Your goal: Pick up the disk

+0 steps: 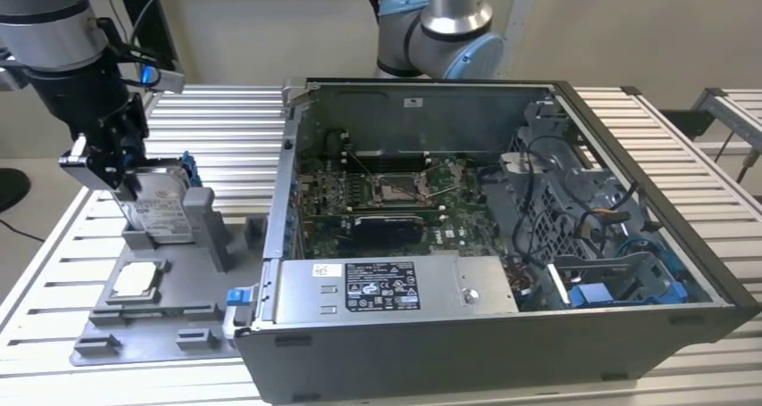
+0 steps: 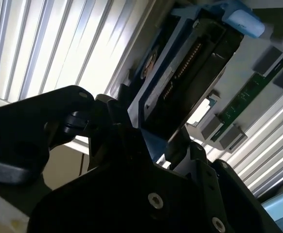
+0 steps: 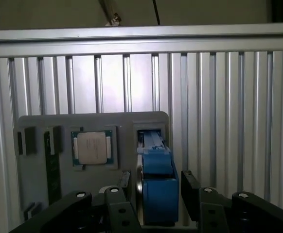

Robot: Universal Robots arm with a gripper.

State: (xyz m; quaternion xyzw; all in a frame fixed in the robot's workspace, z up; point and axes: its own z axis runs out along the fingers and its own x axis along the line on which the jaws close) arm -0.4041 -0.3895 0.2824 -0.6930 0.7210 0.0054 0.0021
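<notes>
Noted slatted metal surface (image 1: 666,129) beneath the tool. Open computer case (image 1: 476,352) well apart from the tool, toward the exterior view's right, with grey power-supply box (image 1: 381,285) along its near wall. Grey fixture tray (image 1: 143,326) directly below the tool. Disk (image 1: 164,205) standing upright on edge in a slot of that tray, blue carrier edge (image 3: 158,189) uppermost, between the tool's fingers (image 3: 190,187). Tool (image 1: 113,169) open around the disk's upper end, one finger beside each broad face; same position seen in both wrist views. Small square CPU chip (image 1: 135,281) flat in a tray pocket, near and below the tool, just beside the disk.
</notes>
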